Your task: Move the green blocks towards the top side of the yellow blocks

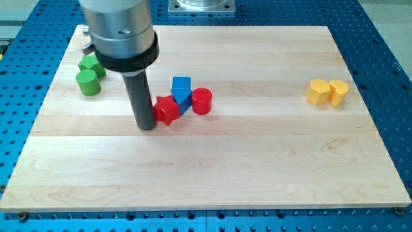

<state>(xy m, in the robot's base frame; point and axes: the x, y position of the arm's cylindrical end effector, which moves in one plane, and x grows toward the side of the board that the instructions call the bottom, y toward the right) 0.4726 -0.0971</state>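
Two green blocks sit near the board's upper left: a green star-like block (91, 64) and a green cylinder (88, 82) just below it, touching. Two yellow blocks sit at the right: a yellow pentagon-like block (317, 92) and a yellow heart-like block (338, 91), side by side. My tip (147, 125) rests on the board just left of a red star-shaped block (167, 110), to the right of and below the green blocks and far left of the yellow ones.
A blue cube (181, 86) and another blue block (183, 101) below it stand between the red star block and a red cylinder (201, 101). The wooden board (257, 167) lies on a blue perforated table (19, 38).
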